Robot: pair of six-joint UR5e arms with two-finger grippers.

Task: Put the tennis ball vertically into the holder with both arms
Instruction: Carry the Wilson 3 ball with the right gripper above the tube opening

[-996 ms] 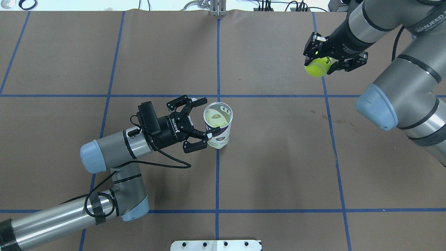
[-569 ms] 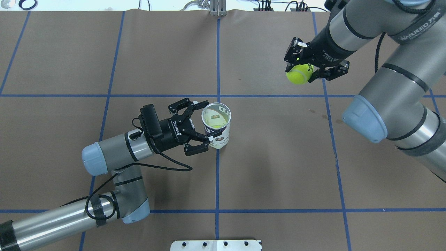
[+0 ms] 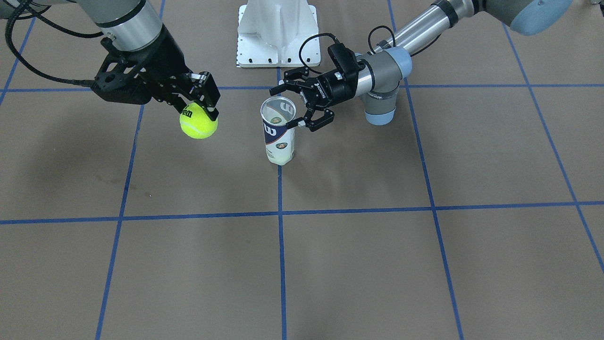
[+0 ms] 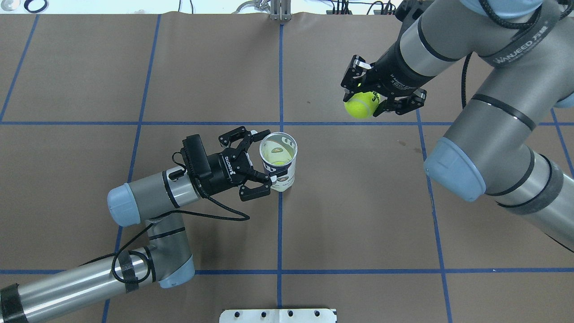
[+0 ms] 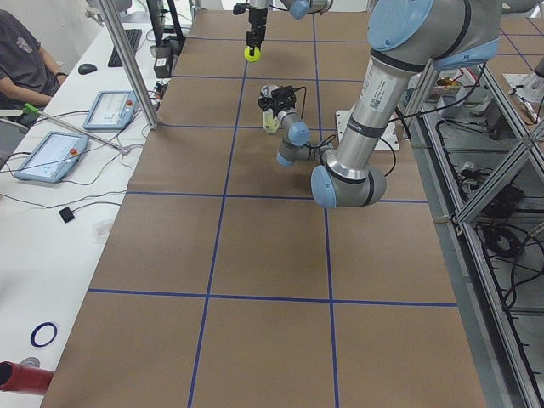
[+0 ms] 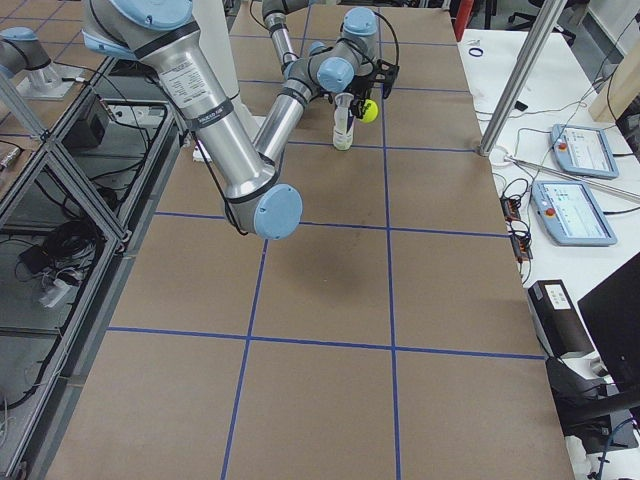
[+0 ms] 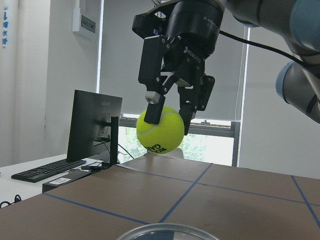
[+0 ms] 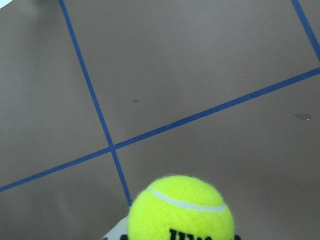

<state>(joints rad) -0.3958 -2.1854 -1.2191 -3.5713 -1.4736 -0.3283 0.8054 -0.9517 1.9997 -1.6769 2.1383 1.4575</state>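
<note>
The holder (image 4: pixel 281 172), a clear can with a navy-and-white label, stands upright near the table's middle and also shows in the front view (image 3: pixel 277 134). Something yellow-green shows inside it. My left gripper (image 4: pixel 264 156) comes in from its left, fingers on both sides of the can near the top, but open. Only the can's rim (image 7: pixel 165 232) shows in the left wrist view. My right gripper (image 4: pixel 364 101) is shut on a yellow tennis ball (image 4: pixel 360 106) and holds it in the air, to the right of and beyond the holder. The ball also shows in other views (image 3: pixel 198 125) (image 7: pixel 160 131) (image 8: pixel 180 212).
The white metal base (image 3: pixel 278 33) stands at the robot's edge of the table (image 4: pixel 278 315). Blue tape lines grid the brown table. An operators' desk with tablets (image 5: pixel 64 149), a seated person (image 5: pixel 21 59) and a metal post (image 5: pixel 127 64) lie beyond the far edge.
My right arm has carried the tennis ball leftward, closer to the holder. My left gripper has shifted slightly at the holder, and the can's top has moved a little left.
</note>
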